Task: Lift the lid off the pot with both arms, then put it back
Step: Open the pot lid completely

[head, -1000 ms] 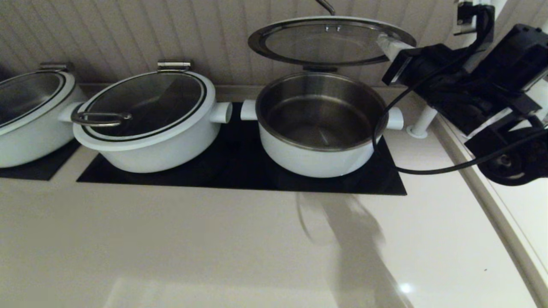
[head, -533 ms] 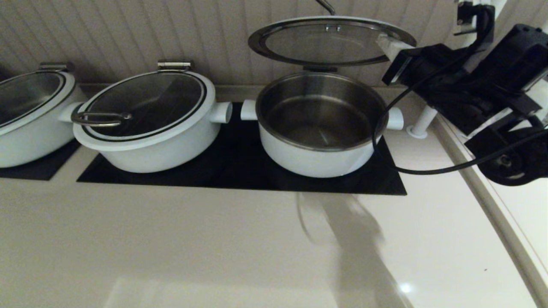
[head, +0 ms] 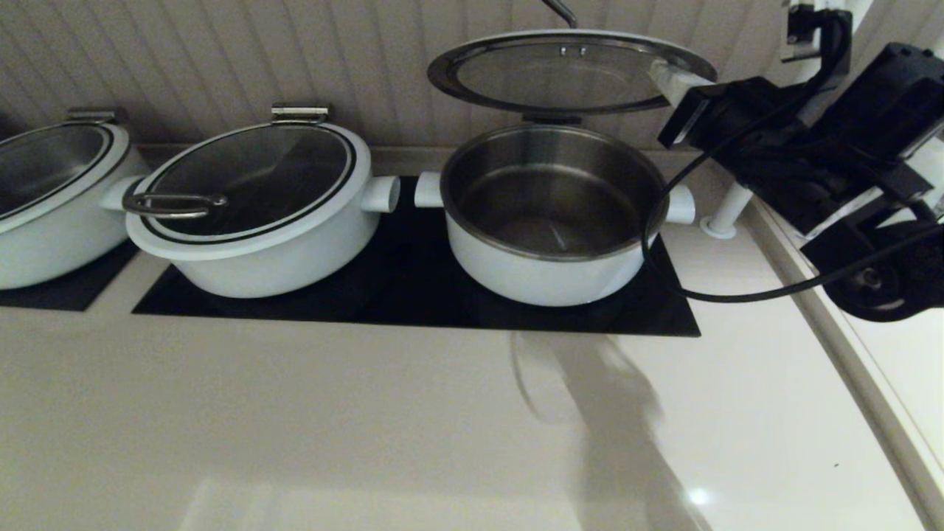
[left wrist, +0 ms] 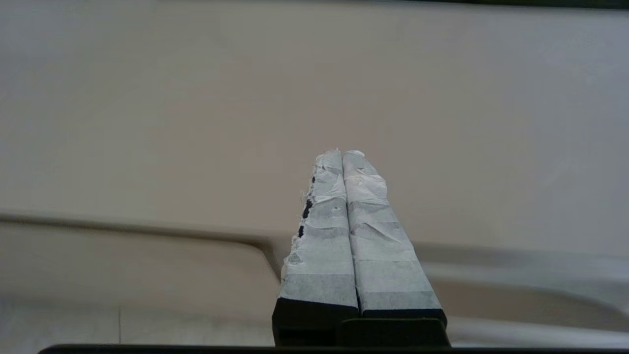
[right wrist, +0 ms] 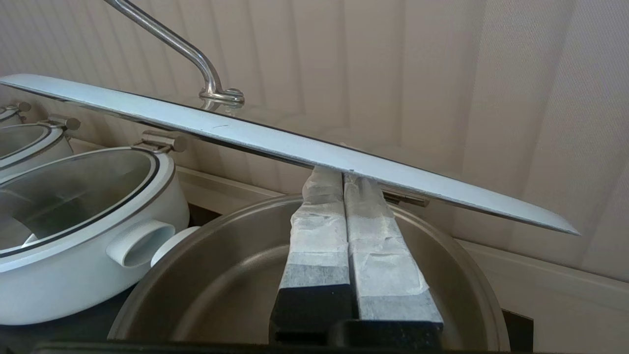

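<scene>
We see our left gripper (left wrist: 342, 153) pressed closed on nothing, over the bare counter (left wrist: 196, 98). Centre frame in the head view, the pot (head: 549, 280) stands uncovered; the lid (head: 560, 74) hangs tilted above it, top centre. Our right gripper (right wrist: 342, 173), fingers together, props the lid's underside from the upper right, arm reaching in leftward

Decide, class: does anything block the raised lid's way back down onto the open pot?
Only the right gripper, shut and propping the lid from underneath at its rim. Otherwise nothing visible: the pot below stands open and empty.
</scene>
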